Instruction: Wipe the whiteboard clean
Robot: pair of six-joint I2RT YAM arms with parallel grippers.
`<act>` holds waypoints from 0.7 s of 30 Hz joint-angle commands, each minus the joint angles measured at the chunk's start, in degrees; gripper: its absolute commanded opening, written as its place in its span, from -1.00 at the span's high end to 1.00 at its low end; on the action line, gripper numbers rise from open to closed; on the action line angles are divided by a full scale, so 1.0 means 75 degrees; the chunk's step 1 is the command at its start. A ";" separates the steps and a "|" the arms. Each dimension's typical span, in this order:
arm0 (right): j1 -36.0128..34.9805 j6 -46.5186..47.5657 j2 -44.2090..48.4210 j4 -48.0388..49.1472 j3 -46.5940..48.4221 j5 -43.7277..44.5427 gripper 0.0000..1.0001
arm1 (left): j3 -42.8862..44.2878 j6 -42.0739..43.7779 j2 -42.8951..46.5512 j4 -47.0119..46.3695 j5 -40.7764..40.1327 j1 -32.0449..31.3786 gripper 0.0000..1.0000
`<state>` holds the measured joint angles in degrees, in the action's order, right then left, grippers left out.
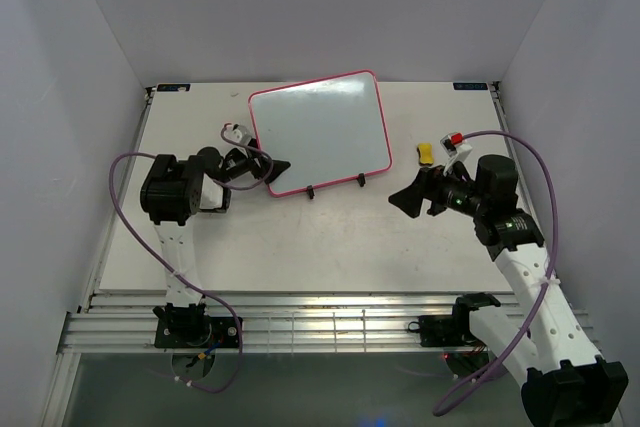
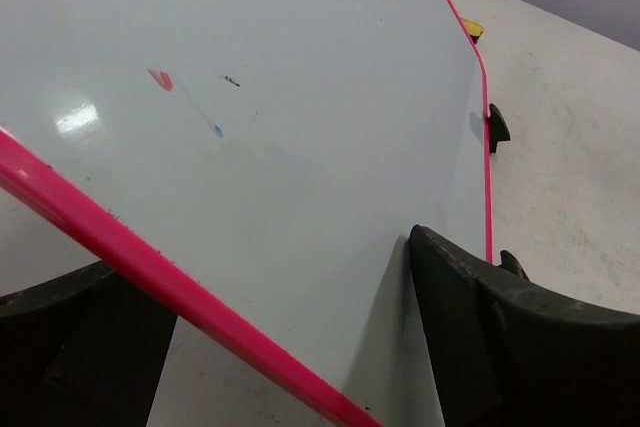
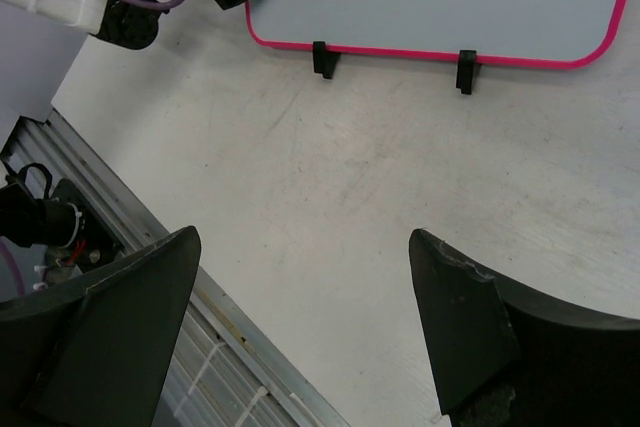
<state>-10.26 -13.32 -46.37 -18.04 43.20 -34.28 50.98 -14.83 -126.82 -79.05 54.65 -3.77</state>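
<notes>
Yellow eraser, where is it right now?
In the top view, the yellow eraser lies on the table just right of the whiteboard, a little beyond the right gripper.

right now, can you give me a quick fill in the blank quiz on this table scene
1. The small block on the table beside the whiteboard is coloured ____.
2. The gripper with the board's pink edge between its open jaws is on the ____ arm.
3. The right gripper is open and holds ____.
Missing words: yellow; left; nothing.
</notes>
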 commanded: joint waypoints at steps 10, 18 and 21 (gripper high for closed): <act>-0.0038 -0.0262 -0.1844 0.0552 0.0029 0.1559 -0.80 | -0.0902 -0.1807 0.2305 -0.2574 -0.1556 0.0268 -0.96; -0.0038 -0.0369 -0.3425 0.0672 0.1045 0.2925 -0.79 | -0.2225 -0.3914 0.4941 -0.0997 -0.4459 0.0982 -0.96; -0.0015 -0.0216 -0.4175 0.0414 0.1713 0.3200 -0.80 | -0.2170 -0.4095 0.6874 0.3297 -0.5722 0.1136 -0.96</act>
<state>-10.39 -15.94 -74.65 -15.44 49.71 -15.77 33.65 -40.60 -88.14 -70.76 26.28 3.73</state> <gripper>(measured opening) 0.898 0.979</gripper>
